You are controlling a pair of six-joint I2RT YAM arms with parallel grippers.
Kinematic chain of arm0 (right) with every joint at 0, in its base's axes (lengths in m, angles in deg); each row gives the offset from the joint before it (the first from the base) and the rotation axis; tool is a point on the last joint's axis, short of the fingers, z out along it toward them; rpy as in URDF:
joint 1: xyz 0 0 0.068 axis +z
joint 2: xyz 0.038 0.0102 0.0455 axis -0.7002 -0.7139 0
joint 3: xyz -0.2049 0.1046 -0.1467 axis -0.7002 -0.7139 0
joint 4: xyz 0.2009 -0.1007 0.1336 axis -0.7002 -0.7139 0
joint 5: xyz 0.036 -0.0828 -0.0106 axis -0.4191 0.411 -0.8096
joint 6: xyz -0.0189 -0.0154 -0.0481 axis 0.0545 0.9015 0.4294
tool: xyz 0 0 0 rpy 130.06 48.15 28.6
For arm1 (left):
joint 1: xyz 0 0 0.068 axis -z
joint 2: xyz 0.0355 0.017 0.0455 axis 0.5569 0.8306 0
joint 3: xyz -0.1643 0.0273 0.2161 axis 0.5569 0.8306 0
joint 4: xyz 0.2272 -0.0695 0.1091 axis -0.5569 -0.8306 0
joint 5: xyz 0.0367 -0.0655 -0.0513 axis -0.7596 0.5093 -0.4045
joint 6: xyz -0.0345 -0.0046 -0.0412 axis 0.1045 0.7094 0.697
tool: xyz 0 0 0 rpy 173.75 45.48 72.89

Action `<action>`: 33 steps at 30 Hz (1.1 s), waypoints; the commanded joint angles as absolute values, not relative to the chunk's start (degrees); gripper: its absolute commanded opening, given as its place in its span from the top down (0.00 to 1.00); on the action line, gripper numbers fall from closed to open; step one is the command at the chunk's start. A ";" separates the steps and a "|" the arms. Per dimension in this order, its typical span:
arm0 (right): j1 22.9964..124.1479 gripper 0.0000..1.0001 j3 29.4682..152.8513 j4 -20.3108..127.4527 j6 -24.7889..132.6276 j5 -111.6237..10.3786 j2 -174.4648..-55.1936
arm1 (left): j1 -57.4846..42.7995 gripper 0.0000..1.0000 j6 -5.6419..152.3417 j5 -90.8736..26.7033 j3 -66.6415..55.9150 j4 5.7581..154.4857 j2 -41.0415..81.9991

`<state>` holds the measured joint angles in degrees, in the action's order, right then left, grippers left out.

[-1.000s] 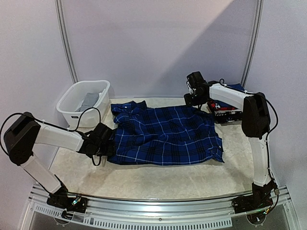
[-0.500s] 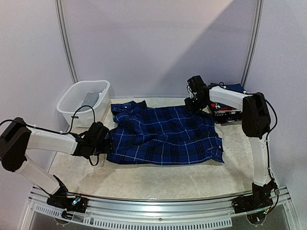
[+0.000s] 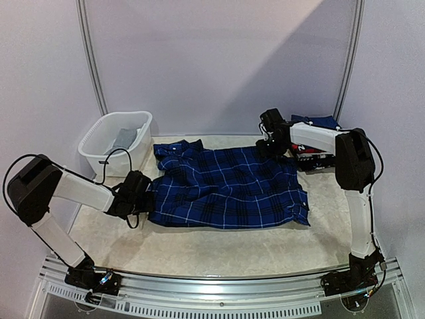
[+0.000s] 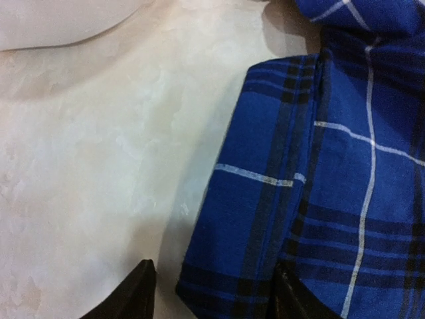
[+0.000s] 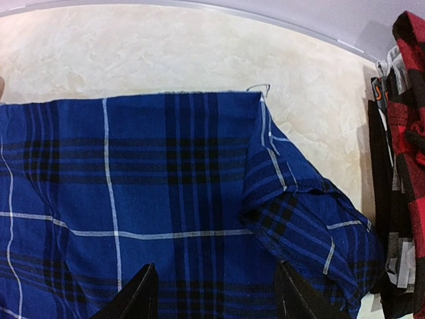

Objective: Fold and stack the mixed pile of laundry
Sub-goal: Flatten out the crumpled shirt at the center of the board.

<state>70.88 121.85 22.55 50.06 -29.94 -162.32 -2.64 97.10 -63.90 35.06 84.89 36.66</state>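
Left gripper (image 4: 214, 297) parted, straddling shirt's left hem, nothing pinched. Right gripper (image 5: 216, 292) parted over far right corner. Plaid shirt (image 3: 226, 186) spread on table (image 3: 199, 249), unfolded. Folded stack (image 3: 311, 158) just beside. Grey garment (image 3: 123, 139) waits in basket (image 3: 93, 158). Likely midway.

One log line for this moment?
plaid shirt: spread on table | left gripper: open, at shirt's edge | right gripper: open, above shirt

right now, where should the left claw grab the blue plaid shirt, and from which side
Take the blue plaid shirt by its left edge, at the doubled strip whose free corner lies flat between the open fingers of the left claw. Come in low from the left, along the table: the corner points that way, and the folded layers likely give enough thickness to pinch.
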 commanded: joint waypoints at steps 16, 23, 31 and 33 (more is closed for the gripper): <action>69.38 0.39 117.66 24.51 48.35 -35.03 -156.19 | -3.10 1.00 97.88 -64.48 41.04 84.96 29.05; 69.02 0.39 117.00 24.15 47.63 -36.71 -155.77 | -3.09 1.00 98.07 -65.72 40.88 84.17 29.33; 67.46 0.39 115.65 24.59 45.36 -38.07 -154.79 | -3.14 1.00 97.83 -66.19 40.63 84.53 30.35; 67.16 0.39 116.27 24.45 45.56 -37.39 -155.72 | -3.12 1.00 97.85 -66.27 40.77 84.76 30.58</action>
